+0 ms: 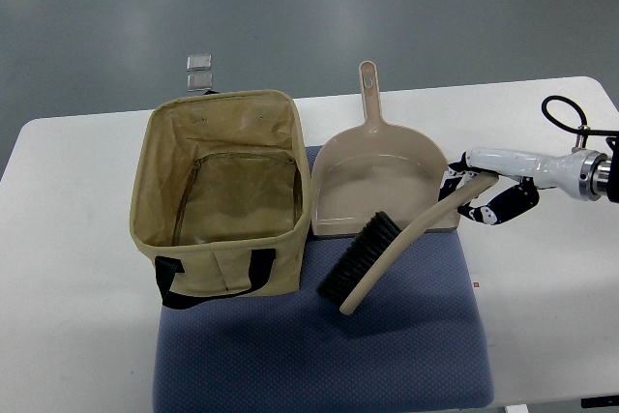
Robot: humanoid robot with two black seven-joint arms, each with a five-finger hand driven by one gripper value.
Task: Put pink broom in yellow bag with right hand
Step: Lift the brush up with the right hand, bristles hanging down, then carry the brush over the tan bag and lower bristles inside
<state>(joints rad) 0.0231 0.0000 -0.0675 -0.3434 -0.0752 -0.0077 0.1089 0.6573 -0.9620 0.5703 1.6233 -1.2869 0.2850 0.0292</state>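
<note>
A beige-pink hand broom (382,253) with black bristles lies tilted on the blue mat, its head near the front edge of a matching dustpan (379,176). My right hand (481,193) comes in from the right edge and its fingers are closed around the end of the broom's curved handle. The yellow-tan fabric bag (221,198) stands open and empty to the left of the dustpan, with black handles at its front. The left arm does not show.
A blue-grey mat (319,345) covers the middle front of the white table (68,268). Two small shiny squares (200,70) lie on the floor behind the bag. A black cable loops at my right wrist (566,118).
</note>
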